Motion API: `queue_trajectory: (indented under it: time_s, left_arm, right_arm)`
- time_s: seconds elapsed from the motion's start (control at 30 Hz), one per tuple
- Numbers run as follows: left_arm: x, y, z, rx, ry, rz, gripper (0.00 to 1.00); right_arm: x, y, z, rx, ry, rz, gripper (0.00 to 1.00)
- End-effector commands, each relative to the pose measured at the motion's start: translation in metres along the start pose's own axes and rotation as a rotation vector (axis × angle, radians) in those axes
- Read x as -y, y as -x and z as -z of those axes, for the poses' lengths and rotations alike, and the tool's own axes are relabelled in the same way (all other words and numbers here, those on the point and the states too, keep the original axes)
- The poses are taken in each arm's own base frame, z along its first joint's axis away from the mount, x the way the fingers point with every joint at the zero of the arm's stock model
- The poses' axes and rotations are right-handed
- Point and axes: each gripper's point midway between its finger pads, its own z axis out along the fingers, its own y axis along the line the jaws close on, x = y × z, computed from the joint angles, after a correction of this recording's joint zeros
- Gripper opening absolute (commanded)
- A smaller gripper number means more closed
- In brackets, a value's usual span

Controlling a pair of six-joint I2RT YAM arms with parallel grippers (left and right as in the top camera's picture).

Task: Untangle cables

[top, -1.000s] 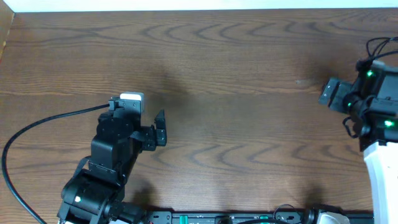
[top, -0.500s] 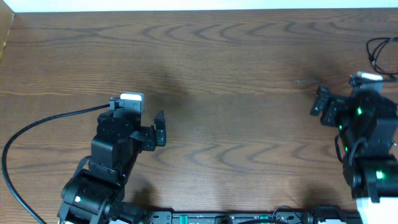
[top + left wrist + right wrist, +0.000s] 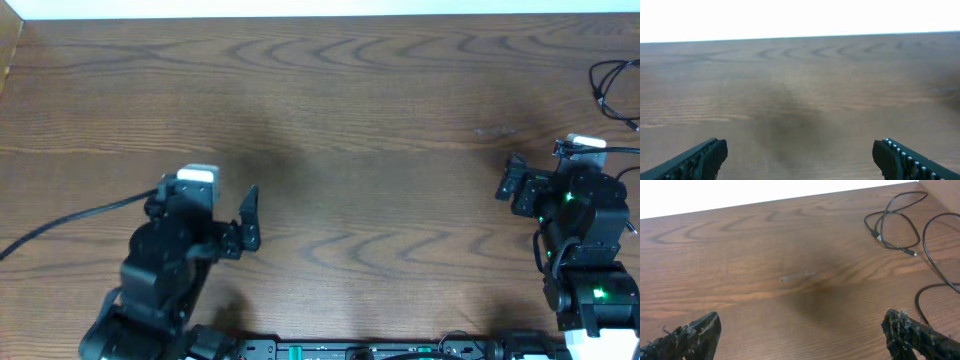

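Observation:
Thin black cables (image 3: pixel 892 222) lie in loose overlapping loops at the table's far right, with a small plug end (image 3: pixel 910 253). In the overhead view the cables (image 3: pixel 612 84) show only at the right edge. No white cable is in view. My right gripper (image 3: pixel 513 188) is open and empty, left of the cables and apart from them; in the right wrist view its jaws (image 3: pixel 802 330) span bare wood. My left gripper (image 3: pixel 249 219) is open and empty over the table's left half, far from the cables; in the left wrist view its jaws (image 3: pixel 800 152) also span bare wood.
A thick black cord (image 3: pixel 60 222) runs from the left arm off the left edge. Another black cable loop (image 3: pixel 935 260) curves past the right finger. The wooden table (image 3: pixel 350 90) has a faint scratch (image 3: pixel 797 275). Arm bases stand at the front edge.
The right arm has shifted slightly toward the front and turned a little. The left arm has shifted slightly left and toward the front. Nothing was grasped.

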Motion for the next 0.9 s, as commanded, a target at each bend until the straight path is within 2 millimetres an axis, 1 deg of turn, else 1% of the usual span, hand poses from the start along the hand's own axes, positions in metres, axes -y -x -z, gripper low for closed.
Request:
queue_trajectory:
  time_s: [0.0, 0.07, 0.2, 0.33, 0.47, 0.7, 0.87]
  left_arm:
    - [0.0, -0.01, -0.004, -0.026, 0.0, -0.005, 0.98]
    - [-0.001, -0.014, -0.006, -0.036, 0.001, -0.007, 0.98]
    - [0.0, -0.013, -0.006, -0.031, 0.001, -0.006, 0.98]
    - [-0.001, -0.017, -0.006, -0.048, 0.003, -0.009, 0.98]
    - [-0.001, -0.017, -0.006, -0.047, 0.003, -0.009, 0.98]
    - [-0.001, -0.018, -0.006, -0.051, 0.004, -0.01, 0.98]
    - [-0.003, -0.03, -0.005, -0.101, 0.011, -0.018, 0.98]
  right_arm:
    - [-0.001, 0.003, 0.002, 0.013, 0.002, 0.003, 0.99]
    - [-0.001, 0.002, 0.002, 0.009, 0.001, 0.004, 0.99]
    - [-0.001, 0.001, 0.002, 0.005, 0.001, 0.005, 0.99]
    - [0.0, 0.0, 0.002, -0.001, 0.0, 0.006, 0.99]
    - [0.0, -0.004, 0.002, -0.016, -0.002, 0.008, 0.99]
    - [0.0, -0.004, 0.002, -0.017, -0.002, 0.009, 0.99]
    - [0.0, -0.004, 0.002, -0.018, -0.002, 0.009, 0.99]
